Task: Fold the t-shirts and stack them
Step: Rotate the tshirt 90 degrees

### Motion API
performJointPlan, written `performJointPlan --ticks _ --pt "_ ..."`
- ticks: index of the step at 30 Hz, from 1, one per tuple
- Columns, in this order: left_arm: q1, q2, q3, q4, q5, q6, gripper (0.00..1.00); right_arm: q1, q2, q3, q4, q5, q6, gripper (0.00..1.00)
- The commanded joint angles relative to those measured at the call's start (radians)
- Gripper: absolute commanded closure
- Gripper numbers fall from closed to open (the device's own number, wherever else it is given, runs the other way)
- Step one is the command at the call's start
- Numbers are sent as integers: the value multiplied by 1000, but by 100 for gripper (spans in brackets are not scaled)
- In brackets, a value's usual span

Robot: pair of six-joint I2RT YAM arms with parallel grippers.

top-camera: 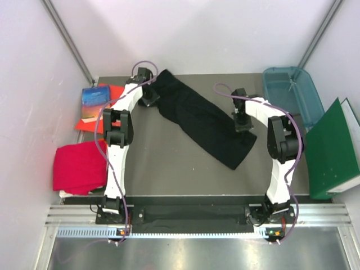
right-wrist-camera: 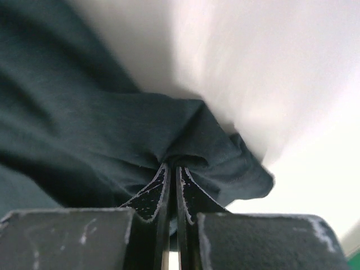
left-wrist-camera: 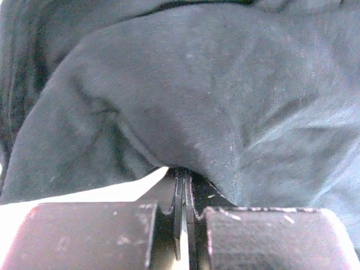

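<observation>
Between the left gripper (left-wrist-camera: 182, 179) and right gripper (right-wrist-camera: 173, 171), the black shirt (top-camera: 202, 121) lies stretched, each end pinched in closed jaws. Both should move together, keeping it taut, to fold cleanly.

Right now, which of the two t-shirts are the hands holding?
The black t-shirt, stretched diagonally between the arms: the left hand and the right hand each pinch a fold of it. The crimson-pink t-shirt lies folded far left, held by neither.

A robotics lab cell: white panel walls (top-camera: 197, 34), aluminium rail (top-camera: 73, 215), grey table (top-camera: 169, 163).
</observation>
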Motion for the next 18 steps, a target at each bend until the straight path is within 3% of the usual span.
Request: performJointPlan --ticks 1,7,8,9,10,11,13,14,15,18 --pt "-27 148 193 129 124 -14 100 114 -168 -130 -176 -87 91 100" --pt "-58 223 260 304 280 -118 100 277 -280 -237 -233 -176 188 99" --pt "-60 223 266 321 308 -119 100 295 -286 -245 -234 -183 197 88" --pt "-61 210 261 317 335 -112 87 320 -289 -245 -234 -186 214 72" --pt "-61 191 249 311 346 -102 63 328 -295 -243 -233 -211 217 60" --pt "-61 162 184 306 343 -68 52 334 -297 -230 -231 -214 219 46" --pt "-61 17 56 333 307 -27 38 335 -306 -202 -231 -208 223 31" --pt "-60 -40 -92 352 297 -20 34 335 -309 -158 -242 -191 222 20" --pt "-60 -151 -162 381 291 -13 16 335 -309 -130 -251 -144 219 16" --pt "-60 -339 -392 367 288 -11 10 328 -300 -32 -259 -75 196 9"
